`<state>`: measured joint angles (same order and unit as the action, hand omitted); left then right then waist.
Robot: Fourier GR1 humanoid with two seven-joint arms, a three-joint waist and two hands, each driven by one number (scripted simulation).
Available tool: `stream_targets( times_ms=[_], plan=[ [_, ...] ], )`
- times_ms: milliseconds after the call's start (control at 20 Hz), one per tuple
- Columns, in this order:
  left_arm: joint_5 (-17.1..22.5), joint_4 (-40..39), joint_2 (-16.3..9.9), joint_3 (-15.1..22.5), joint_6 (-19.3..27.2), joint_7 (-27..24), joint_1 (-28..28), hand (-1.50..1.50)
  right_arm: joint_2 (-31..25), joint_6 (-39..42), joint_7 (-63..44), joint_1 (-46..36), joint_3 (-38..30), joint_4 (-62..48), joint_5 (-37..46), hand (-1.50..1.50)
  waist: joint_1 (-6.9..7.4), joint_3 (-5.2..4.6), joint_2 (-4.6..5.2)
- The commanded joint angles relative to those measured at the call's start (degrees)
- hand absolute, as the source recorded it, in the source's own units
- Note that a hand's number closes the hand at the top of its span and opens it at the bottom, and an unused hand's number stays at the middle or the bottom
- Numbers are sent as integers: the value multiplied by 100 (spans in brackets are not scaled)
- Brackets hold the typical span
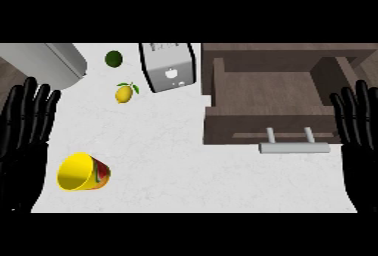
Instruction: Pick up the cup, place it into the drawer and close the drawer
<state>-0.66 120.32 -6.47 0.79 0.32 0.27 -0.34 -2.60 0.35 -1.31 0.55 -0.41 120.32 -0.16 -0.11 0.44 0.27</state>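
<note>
A yellow cup with red and green markings stands upright on the white counter at the lower left, its mouth facing up. The brown drawer stands pulled open at the upper right, nothing inside it, with a grey bar handle at its front. My left hand shows at the left edge, fingers straight and up, just left of the cup and apart from it. At the right edge my right hand rests open, fingers up, beside the drawer's right side.
A white toaster stands at the back centre, left of the drawer. A yellow lemon and a dark green avocado lie left of it. A grey appliance fills the back left corner.
</note>
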Motion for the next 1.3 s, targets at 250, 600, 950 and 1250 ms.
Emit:
stream_targets(
  times_ms=[250, 600, 950, 1250],
  plan=[
    [2363, 541, -998, -893, -2150, -568, 1223, -150, -147, 118, 392, -142, -91, -90, 124, -150, 173, -53, -50],
    [3633, -1212, -942, -1630, -2525, -140, 1319, -150, -564, 758, -389, -474, -145, -624, -455, -150, 56, -49, -21],
    [3163, -2089, -1159, -1869, -2546, 88, 645, -150, -535, 805, -83, -968, -264, -1426, -333, -150, 22, -44, -22],
    [2235, -3677, -1052, -1905, -3250, -1203, 750, -150, -495, 583, -522, -1533, -195, -1188, -220, -150, 28, -50, -18]
  ],
)
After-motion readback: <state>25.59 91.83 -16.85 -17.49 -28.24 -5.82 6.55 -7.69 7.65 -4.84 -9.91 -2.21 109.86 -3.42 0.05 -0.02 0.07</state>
